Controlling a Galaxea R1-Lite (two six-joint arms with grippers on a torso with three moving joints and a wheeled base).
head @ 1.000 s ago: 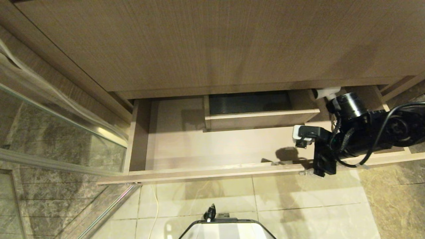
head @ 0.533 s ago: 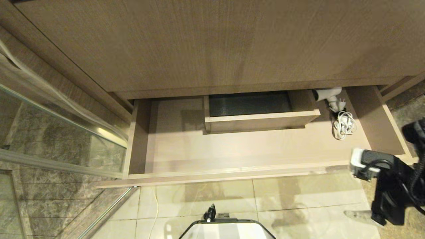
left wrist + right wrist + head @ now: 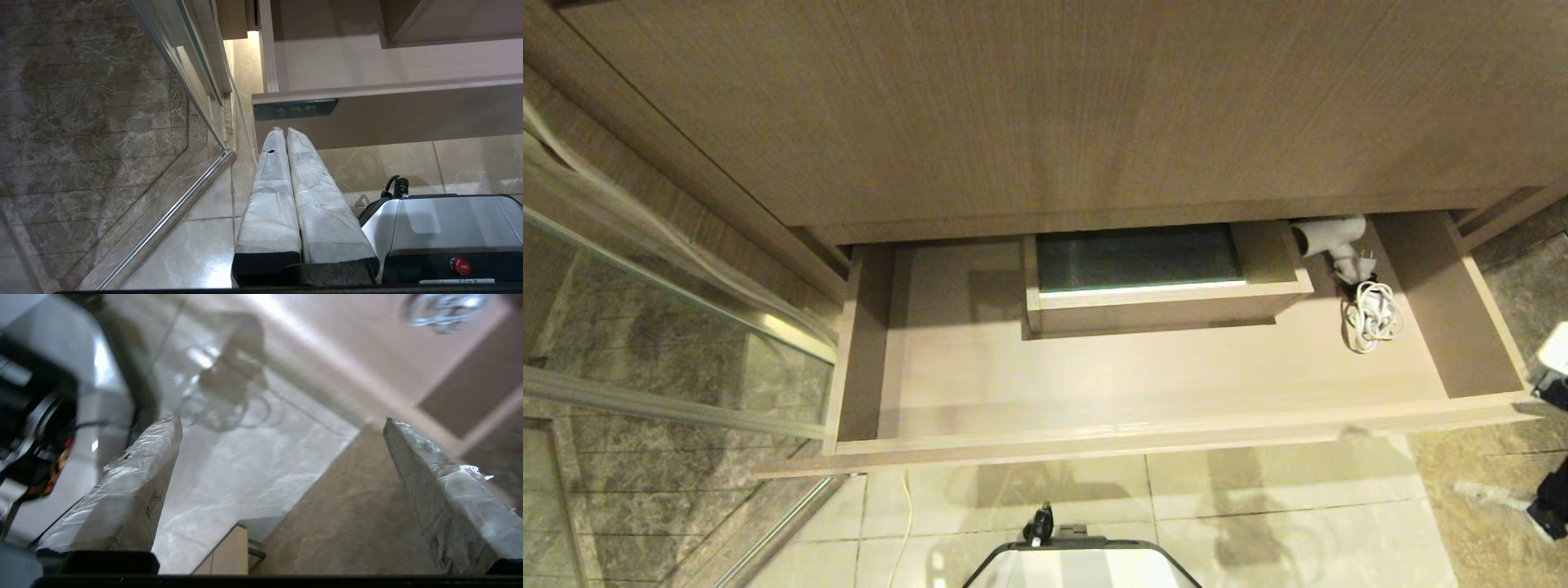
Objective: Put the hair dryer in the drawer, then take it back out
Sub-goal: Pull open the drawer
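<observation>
Down in the open drawer (image 3: 1176,384), the hair dryer (image 3: 1327,237) lies back-right, beyond the released, empty right gripper (image 3: 282,482).

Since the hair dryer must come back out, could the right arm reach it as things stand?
Probably yes: the drawer is open, the hair dryer lies uncovered at its back right, and the right gripper has its jaws wide.

The drawer (image 3: 1143,384) looks like matt, pale wood. The hair dryer (image 3: 1327,235) is smooth white plastic. Glossy marble-like floor tiles (image 3: 1258,523) reflect light.
</observation>
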